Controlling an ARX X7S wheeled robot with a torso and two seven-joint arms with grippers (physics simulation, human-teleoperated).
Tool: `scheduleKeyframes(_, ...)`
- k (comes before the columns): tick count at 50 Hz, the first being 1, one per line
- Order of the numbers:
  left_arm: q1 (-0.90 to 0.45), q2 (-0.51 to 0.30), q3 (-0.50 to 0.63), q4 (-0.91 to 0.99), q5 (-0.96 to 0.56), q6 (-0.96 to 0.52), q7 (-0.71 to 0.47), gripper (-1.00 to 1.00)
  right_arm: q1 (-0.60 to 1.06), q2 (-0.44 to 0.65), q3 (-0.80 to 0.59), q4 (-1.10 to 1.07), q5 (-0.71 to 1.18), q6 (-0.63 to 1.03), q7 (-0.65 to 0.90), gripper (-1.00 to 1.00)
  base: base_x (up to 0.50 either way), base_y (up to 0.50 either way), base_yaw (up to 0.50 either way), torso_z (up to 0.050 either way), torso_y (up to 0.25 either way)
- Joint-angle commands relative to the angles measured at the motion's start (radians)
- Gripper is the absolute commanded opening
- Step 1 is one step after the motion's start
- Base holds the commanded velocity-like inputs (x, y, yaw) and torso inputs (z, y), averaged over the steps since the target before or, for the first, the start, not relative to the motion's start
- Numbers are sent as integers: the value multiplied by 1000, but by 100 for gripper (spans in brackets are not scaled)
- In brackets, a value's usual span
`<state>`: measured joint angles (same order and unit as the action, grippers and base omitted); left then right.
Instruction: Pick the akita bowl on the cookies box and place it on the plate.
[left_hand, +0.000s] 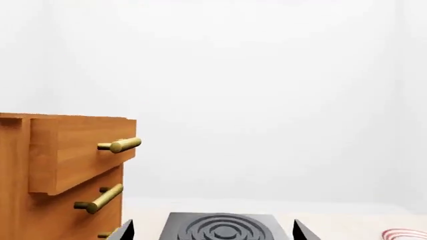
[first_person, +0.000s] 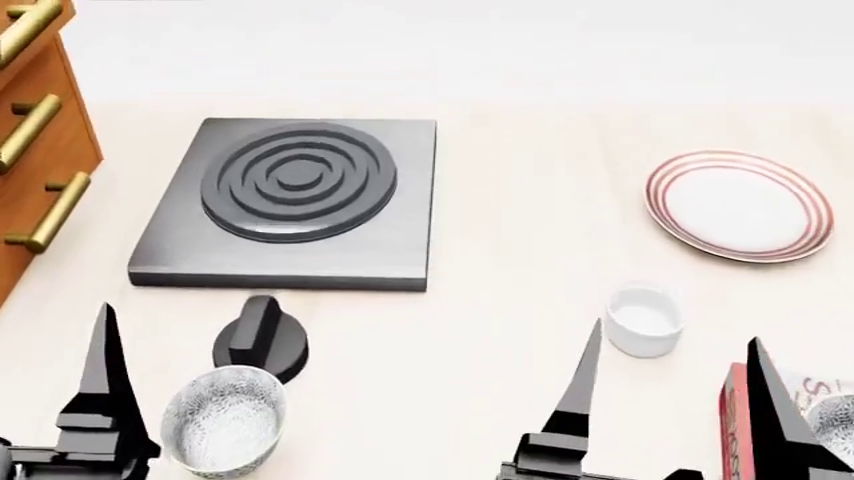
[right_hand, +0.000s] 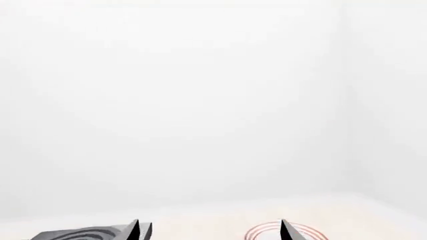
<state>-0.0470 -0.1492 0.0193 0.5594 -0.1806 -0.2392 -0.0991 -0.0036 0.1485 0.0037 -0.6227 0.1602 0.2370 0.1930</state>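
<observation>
The akita bowl (first_person: 839, 420) shows only as a speckled sliver at the head view's right edge, sitting on the red-and-white cookies box (first_person: 733, 432), which is cut off by the frame. The plate (first_person: 738, 205) with red rings lies at the far right of the table; its rim also shows in the wrist views as plate (left_hand: 407, 234) and plate (right_hand: 265, 231). My right gripper (first_person: 674, 336) stands open just left of the box, empty. My left gripper (left_hand: 212, 229) is open and empty too; one of its fingers (first_person: 104, 385) shows at the lower left.
A second speckled bowl (first_person: 224, 420) sits by the left finger. A black knob (first_person: 260, 342) lies in front of the grey stove plate (first_person: 296, 205). A small white cup (first_person: 643, 320) stands between my right fingers' tips. A wooden drawer cabinet (first_person: 38, 150) borders the left.
</observation>
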Motion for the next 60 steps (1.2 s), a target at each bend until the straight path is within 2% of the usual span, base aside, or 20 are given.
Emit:
scheduleKeyframes(1,-15,-20,-13,104,-51,-72,-10,100,14,29,8,-122,6,59,27,100,500,0,0,0,0)
scheduleKeyframes(28,-7,-41,-1,98,-64,-54,-27,100,1,57,13,-121,34,31,32,100,500,0,0,0,1)
scheduleKeyframes(60,-7,-84,22,102,-101,-45,-57,100,-12,88,26,-119,84,-18,19,100,-194,-500,0,0,0)
